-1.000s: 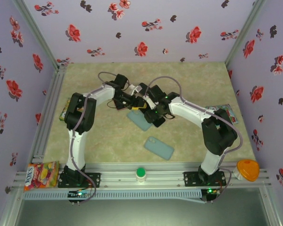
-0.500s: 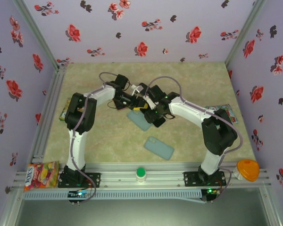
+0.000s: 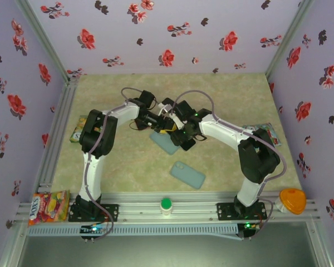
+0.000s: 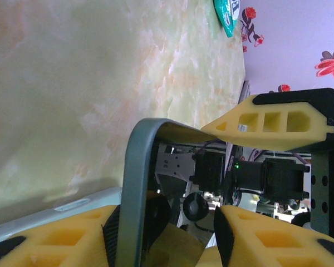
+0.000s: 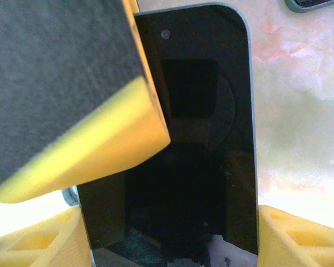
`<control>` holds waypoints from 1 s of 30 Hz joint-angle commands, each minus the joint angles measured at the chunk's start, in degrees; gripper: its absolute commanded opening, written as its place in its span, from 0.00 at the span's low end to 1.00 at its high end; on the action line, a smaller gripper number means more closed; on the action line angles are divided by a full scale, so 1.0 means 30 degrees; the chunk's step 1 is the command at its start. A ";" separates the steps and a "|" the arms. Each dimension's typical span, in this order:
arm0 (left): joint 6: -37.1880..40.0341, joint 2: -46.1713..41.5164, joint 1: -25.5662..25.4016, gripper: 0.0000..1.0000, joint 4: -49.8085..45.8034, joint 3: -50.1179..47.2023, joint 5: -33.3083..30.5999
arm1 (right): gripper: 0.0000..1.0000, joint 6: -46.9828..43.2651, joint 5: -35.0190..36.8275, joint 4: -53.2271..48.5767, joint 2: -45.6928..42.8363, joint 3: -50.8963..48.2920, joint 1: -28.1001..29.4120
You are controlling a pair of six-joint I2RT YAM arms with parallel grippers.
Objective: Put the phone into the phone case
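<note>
Glass-fronted, grey-rimmed black phone (image 5: 211, 139), likely stiff and slippery, pinched by long edges in right pincer (image 5: 170, 222); closure of left pincer (image 4: 167, 217) unclear.

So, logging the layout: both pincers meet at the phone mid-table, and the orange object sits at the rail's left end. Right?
No: the orange object sits at the right end of the rail, per the top external view. The left pincer and right pincer do meet at the phone.
</note>
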 commanded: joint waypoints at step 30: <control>-0.1501 -0.1046 -0.0441 0.00 0.2939 -0.0919 0.0268 | 0.72 -0.0092 0.1003 0.0024 -0.1531 0.0159 0.0153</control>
